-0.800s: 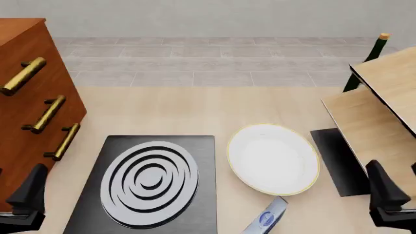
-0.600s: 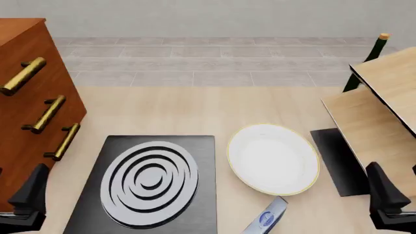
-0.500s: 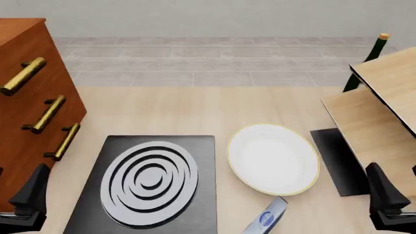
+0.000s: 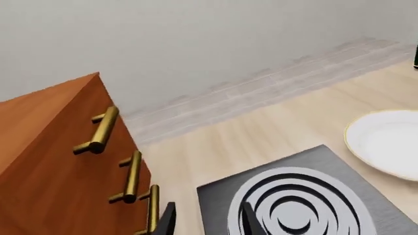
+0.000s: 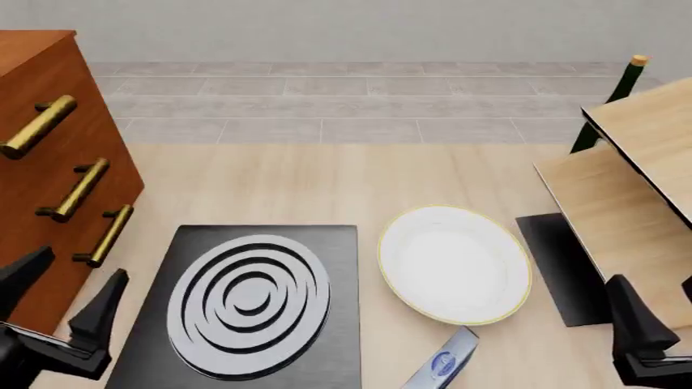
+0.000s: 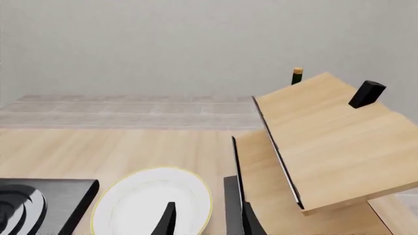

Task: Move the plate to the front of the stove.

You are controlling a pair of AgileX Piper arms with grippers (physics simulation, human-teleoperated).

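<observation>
The plate (image 5: 454, 263), round and white with a thin gold rim, lies flat on the table just right of the stove (image 5: 337, 243), a black slab with silver-grey rings. Both also show in the left wrist view, plate (image 4: 388, 142) and stove (image 4: 294, 205), and in the right wrist view, plate (image 6: 153, 203) and stove (image 6: 39, 200). My left gripper (image 5: 61, 296) stands open at the stove's near left corner, holding nothing. At the lower right, apart from the plate, my right gripper (image 5: 659, 312) is open and empty. Its fingertips (image 6: 168, 218) point toward the wooden shelf.
A brown drawer cabinet (image 5: 54, 178) with gold handles stands at the left. A tilted wooden shelf (image 5: 638, 178) fills the right side, with a dark flat mat (image 5: 557, 267) under it and a green bottle (image 5: 617, 89) behind. A blue-labelled tube (image 5: 443, 365) lies near the plate's front edge.
My left gripper has moved right and turned, so both of its fingers now show beside the stove. The right gripper has sunk slightly. Plate and stove have not moved.
</observation>
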